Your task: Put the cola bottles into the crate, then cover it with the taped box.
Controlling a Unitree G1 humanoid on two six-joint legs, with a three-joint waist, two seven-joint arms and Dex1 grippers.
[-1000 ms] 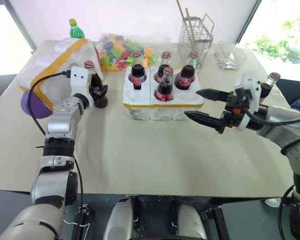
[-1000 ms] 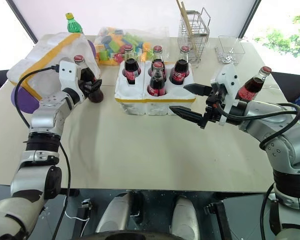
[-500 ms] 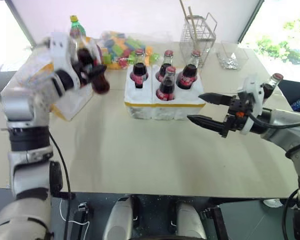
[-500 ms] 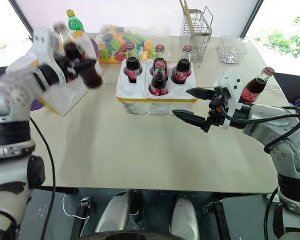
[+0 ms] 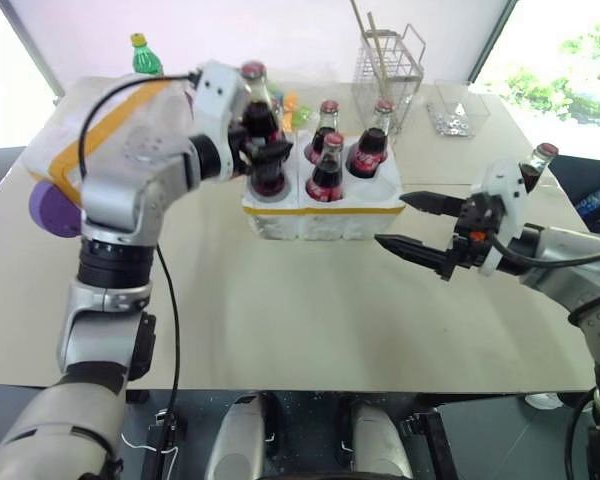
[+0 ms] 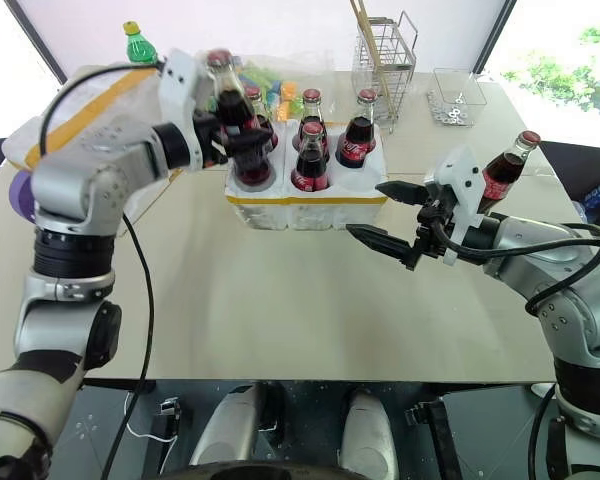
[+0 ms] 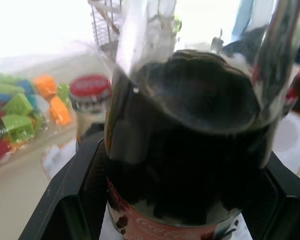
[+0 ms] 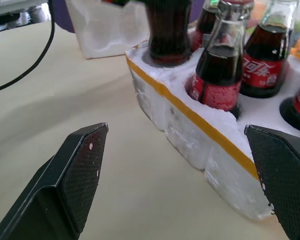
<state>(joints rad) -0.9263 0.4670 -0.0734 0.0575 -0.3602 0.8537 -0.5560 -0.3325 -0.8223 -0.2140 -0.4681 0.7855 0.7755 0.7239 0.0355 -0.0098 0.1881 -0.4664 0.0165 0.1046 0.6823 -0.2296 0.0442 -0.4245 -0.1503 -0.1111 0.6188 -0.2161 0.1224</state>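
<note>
behind the left gripper (image 6: 230,140), left wrist view reveals another cola bottle (image 7: 90,107).

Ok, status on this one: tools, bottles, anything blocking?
Left tool shut on cola bottle, over the crate. Right tool open, empty. Sixth bottle behind right arm. Nothing blocking.

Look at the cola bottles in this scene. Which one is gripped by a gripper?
The cola bottle over the crate's front left corner, clamped in the left gripper. The others stand free.

The held cola bottle (image 7: 190,165) shows "Coca-Cola" script on its red label.
</note>
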